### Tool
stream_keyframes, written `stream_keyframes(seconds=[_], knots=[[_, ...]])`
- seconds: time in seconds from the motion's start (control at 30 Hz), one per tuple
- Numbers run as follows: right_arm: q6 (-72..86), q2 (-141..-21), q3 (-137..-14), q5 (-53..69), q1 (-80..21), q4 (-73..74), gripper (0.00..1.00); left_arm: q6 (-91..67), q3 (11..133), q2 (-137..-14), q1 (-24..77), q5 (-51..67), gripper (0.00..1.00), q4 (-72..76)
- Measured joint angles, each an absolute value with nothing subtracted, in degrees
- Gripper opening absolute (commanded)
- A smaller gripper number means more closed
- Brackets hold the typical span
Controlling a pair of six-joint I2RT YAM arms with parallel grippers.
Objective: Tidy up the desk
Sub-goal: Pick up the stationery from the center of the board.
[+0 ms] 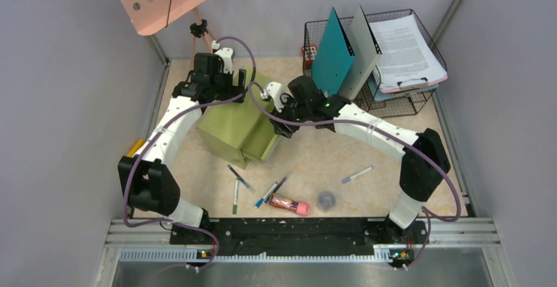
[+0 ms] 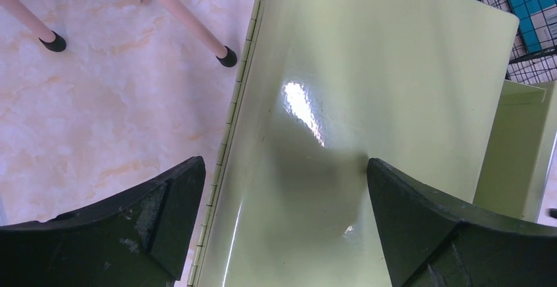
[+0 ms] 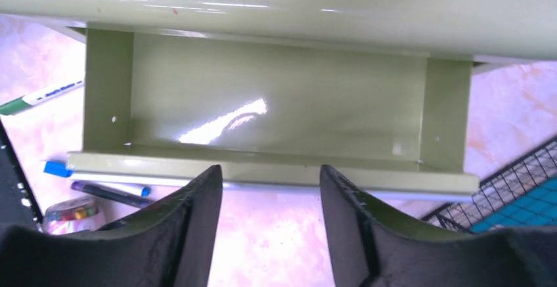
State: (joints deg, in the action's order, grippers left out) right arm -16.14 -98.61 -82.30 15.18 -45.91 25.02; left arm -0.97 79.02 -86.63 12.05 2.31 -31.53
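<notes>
One beige worktop spreads between the grey walls, carrying five pens, one pink tube, one round grey roll and one green drawer box (drawer pulled out). The left hand hovers over the box top, released and empty. The right hand, also released, faces the drawer's front lip.

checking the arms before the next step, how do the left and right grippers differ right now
The left gripper hangs over the top of the olive drawer box; the right gripper sits at the front lip of its pulled-out drawer. The left gripper's fingers stand wider apart than the right gripper's. Both are open and hold nothing.
</notes>
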Motion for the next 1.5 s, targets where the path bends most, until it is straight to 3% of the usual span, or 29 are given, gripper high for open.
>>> stream_keyframes(seconds=[0.13, 0.37, 0.67, 0.87, 1.23, 1.4, 1.5], knots=[[-15.9, -94.6, -82.3, 14.7, -44.6, 27.6, 0.71, -0.6, 79.4, -86.6, 12.0, 1.9, 0.98, -31.9], [-21.7, -82.6, -80.3, 16.4, -36.3, 34.3, 0.73, 0.2, 80.5, -86.6, 11.3, -0.1, 0.98, -33.4], [-40.2, -65.1, -60.4, 15.8, -31.6, 49.8, 0.75, 0.5, 80.3, -84.8, 8.8, -1.7, 0.98, -35.2], [-46.2, -66.3, -45.3, 11.5, -31.4, 51.4, 0.74, 0.6, 80.3, -83.9, 7.1, -2.0, 0.98, -36.3], [-53.0, -72.6, -39.7, 5.9, -31.3, 43.7, 0.71, 1.1, 78.8, -82.3, 6.8, -1.8, 0.98, -36.6], [-54.2, -75.9, -39.2, 4.7, -31.3, 39.8, 0.66, 1.2, 78.2, -81.9, 6.7, -1.1, 0.98, -36.2], [-54.3, -76.5, -38.9, 4.6, -31.3, 39.4, 0.57, 1.3, 78.1, -81.8, 6.7, -1.1, 0.98, -36.2]])
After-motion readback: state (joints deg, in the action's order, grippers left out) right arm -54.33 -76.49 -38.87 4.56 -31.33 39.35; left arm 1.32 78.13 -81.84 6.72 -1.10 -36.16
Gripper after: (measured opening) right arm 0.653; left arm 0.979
